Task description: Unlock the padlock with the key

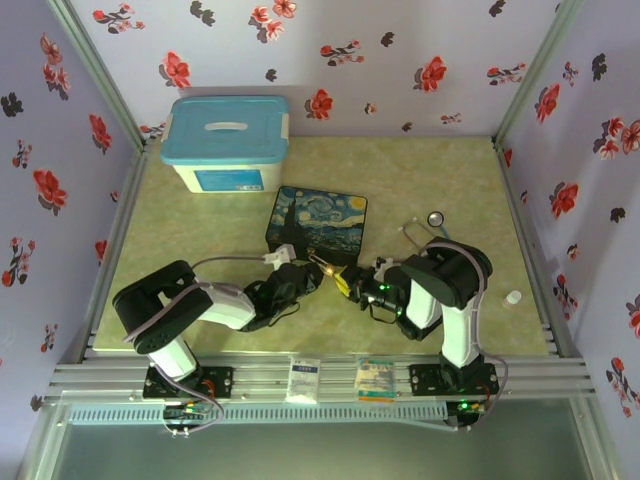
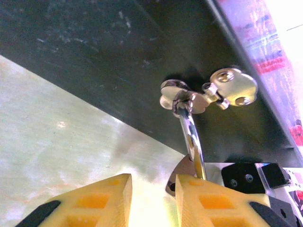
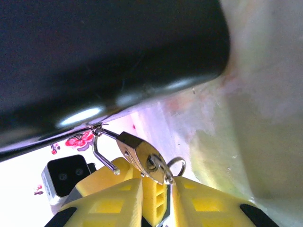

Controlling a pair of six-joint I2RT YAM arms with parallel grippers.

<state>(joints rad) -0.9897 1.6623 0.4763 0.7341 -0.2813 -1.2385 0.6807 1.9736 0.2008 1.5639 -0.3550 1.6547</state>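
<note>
Left gripper point(image 1: 312, 272) and right gripper point(image 1: 348, 284) close together over the green surface point(image 1: 200, 225), just in front of a Starry Night box point(image 1: 318, 222), blue-lidded bin point(image 1: 228, 140) behind it, stethoscope point(image 1: 428, 225) at right

Pale green marbled table point(image 1: 480, 200). Blue-lidded white bin point(image 1: 228, 140) sits upper left and starry-print box point(image 1: 320, 222) at centre. Stethoscope point(image 1: 432, 225) lies just right of the box, small white item point(image 1: 513, 297) at right edge.
</note>
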